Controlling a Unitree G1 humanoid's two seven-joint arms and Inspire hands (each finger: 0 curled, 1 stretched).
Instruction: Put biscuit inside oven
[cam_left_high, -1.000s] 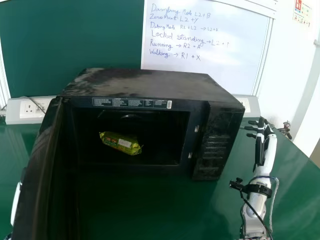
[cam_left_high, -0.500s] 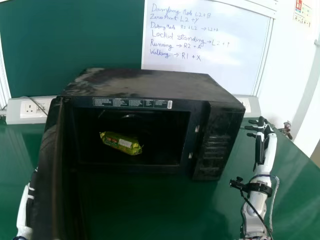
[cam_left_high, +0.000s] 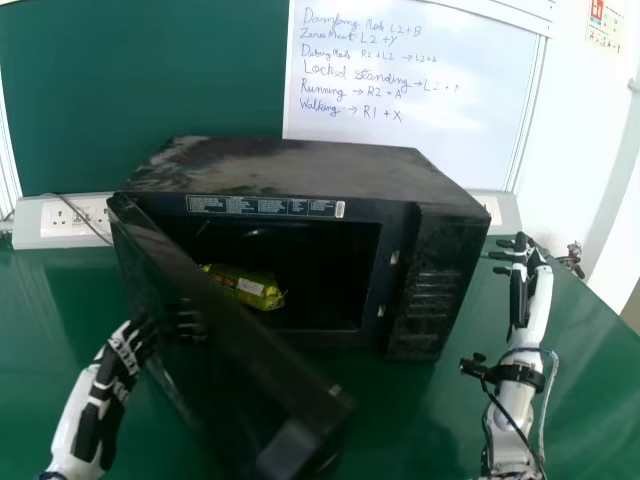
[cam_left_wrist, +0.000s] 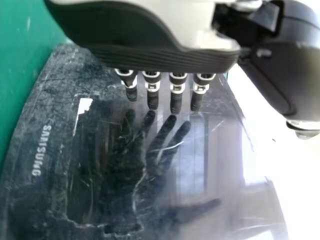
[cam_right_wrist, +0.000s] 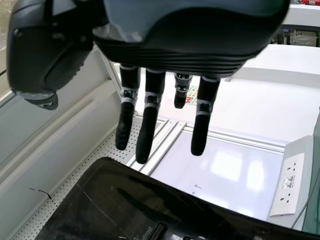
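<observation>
- the biscuit packet (cam_left_high: 258, 292), yellow-green with a pale label, lies inside the black oven (cam_left_high: 320, 172), on the floor of its cavity; its left end is partly hidden behind the top edge of the door.
- the oven door (cam_left_high: 235, 365) stands partway open, hinged at the oven's left side and slanting out over the green desk (cam_left_high: 405, 435).
- the left robot hand (cam_left_high: 122, 352) is at the outer face of the door, to its left, palm turned to it.
- in the left wrist view, the left robot hand (cam_left_wrist: 150, 30) has straight fingers, slightly spread, the thumb held out to the side; the tips come close to their reflections in the glossy door. i can't tell whether they touch it.
- the right robot hand (cam_left_high: 537, 285) is out past the oven's right side, apart from it, fingers bent forward at the knuckles and loosely spread, nothing between them.
- behind the oven is a whiteboard (cam_left_high: 450, 70) with handwriting on it, and a socket strip (cam_left_high: 60, 235) sits at the back left.
</observation>
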